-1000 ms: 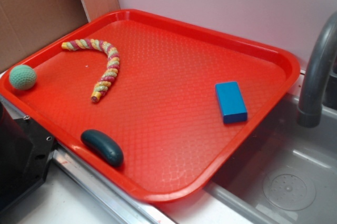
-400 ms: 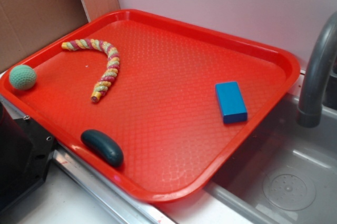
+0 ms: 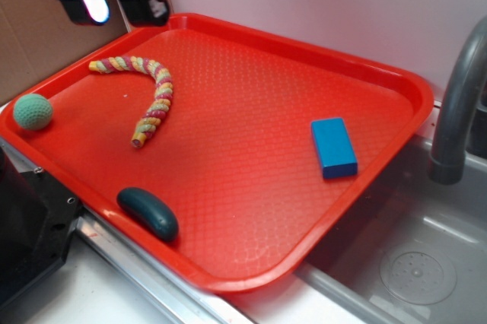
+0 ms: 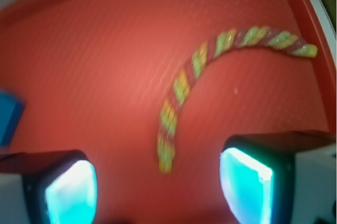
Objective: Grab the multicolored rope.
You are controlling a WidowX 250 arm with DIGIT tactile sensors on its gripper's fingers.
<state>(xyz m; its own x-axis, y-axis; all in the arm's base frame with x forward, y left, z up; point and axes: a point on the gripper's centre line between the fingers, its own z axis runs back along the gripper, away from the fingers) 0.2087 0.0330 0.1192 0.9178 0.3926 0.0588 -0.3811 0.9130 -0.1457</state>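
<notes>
Red tray (image 3: pixel 396 88) on the worktop. Multicolored rope (image 3: pixel 152 96), curved, lies at the tray's far left, untouched. Gripper (image 3: pixel 114 4) hovers above that corner, jaws spread wide and empty; height is hard to judge. Grasp not yet begun: descent and closing remain.

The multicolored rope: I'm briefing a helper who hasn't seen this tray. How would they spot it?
Look at the red tray, in its far left part. The multicolored rope lies there bent in a hook, twisted pink, yellow and green, unlike the round green crocheted ball nearby.
</notes>
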